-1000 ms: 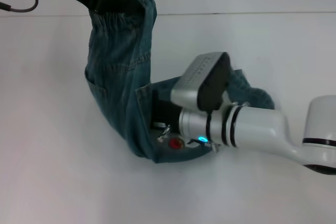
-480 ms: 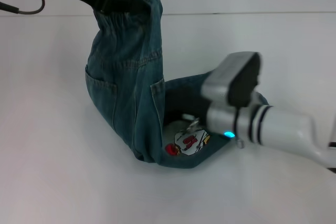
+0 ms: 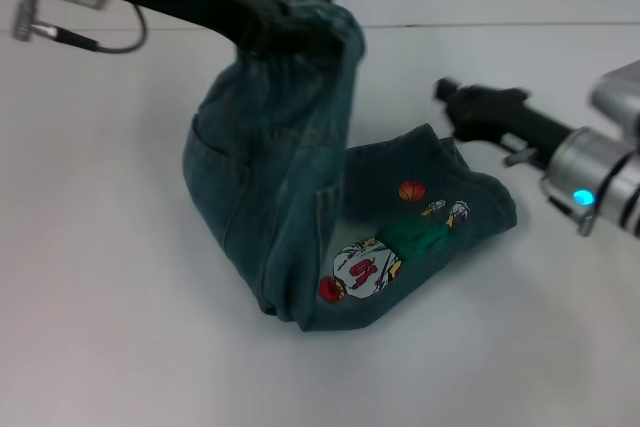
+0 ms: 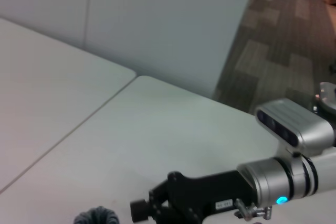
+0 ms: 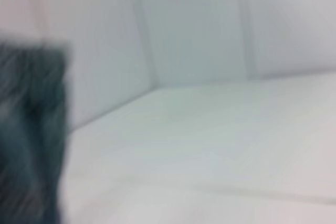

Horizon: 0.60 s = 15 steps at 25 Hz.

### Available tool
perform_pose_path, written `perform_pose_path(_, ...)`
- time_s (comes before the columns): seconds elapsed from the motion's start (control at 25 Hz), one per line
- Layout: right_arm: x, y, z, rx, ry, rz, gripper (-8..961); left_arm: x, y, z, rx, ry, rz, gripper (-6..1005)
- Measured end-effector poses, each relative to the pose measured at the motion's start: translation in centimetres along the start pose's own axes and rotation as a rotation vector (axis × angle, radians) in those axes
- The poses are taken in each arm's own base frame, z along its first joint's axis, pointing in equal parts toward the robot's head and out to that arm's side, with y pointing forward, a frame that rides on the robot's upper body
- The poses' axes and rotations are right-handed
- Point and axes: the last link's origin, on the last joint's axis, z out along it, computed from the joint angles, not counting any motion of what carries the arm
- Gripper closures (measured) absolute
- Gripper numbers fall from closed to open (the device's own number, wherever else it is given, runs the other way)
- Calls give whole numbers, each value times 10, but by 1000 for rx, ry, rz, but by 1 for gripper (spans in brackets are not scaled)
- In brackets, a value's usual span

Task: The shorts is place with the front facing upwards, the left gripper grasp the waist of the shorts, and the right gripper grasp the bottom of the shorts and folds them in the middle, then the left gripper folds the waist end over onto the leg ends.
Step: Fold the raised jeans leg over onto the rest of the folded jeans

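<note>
The denim shorts [image 3: 265,177] are bent in the middle. The waist [image 3: 315,22] is held up in the air, with my left gripper [image 3: 285,29] shut on it. The leg ends [image 3: 420,217] lie flat on the white table [image 3: 100,327], showing cartoon patches. My right gripper [image 3: 465,105] hovers just right of the leg ends, clear of the cloth. In the left wrist view the right gripper [image 4: 176,205] appears farther off, with a scrap of denim [image 4: 97,217] at the picture's edge. A blurred stretch of the shorts [image 5: 29,135] fills one side of the right wrist view.
The white table runs on all sides of the shorts, with a seam line [image 3: 520,24] across the back. A pale wall [image 4: 157,19] and carpeted floor [image 4: 283,40] lie beyond the table.
My right gripper has come off the leg ends and pulled back to the right. The left gripper has carried the raised waist slightly rightward, still beside the legs.
</note>
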Motion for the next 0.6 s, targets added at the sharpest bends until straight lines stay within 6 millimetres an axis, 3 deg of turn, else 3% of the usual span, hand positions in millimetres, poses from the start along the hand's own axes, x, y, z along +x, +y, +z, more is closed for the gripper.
perform_pose_path(0.24, -14, -30, -22, 102, -103, 55, 954, -4, 10, 42, 2, -5, 31, 870)
perform_pose_path(0.4, -18, -43, -35, 161, -171, 97, 954, -12, 15, 75, -5, -54, 42, 865)
perform_pose_path(0.6, -17, -51, -46, 194, -194, 122, 955, -18, 20, 102, -31, -59, 15, 859)
